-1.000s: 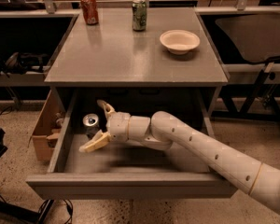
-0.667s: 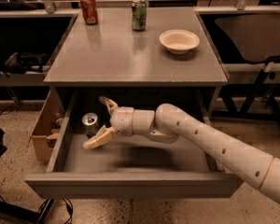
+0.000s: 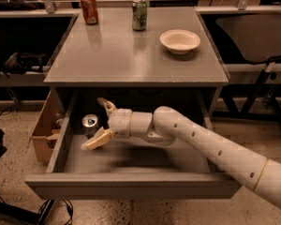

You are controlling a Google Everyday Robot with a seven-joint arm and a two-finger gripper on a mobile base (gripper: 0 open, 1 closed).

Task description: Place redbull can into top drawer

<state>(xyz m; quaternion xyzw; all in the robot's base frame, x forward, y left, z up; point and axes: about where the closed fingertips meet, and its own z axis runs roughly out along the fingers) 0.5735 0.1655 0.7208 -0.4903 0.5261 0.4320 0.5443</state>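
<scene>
I see my pincer (image 3: 96,124) spread wide inside the open top drawer (image 3: 131,187), redbull can (image 3: 89,122) upright between its fingers

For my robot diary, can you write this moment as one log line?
gripper: open, inside top drawer | redbull can: upright, drawer's back-left, beside gripper | drawer: open
</scene>
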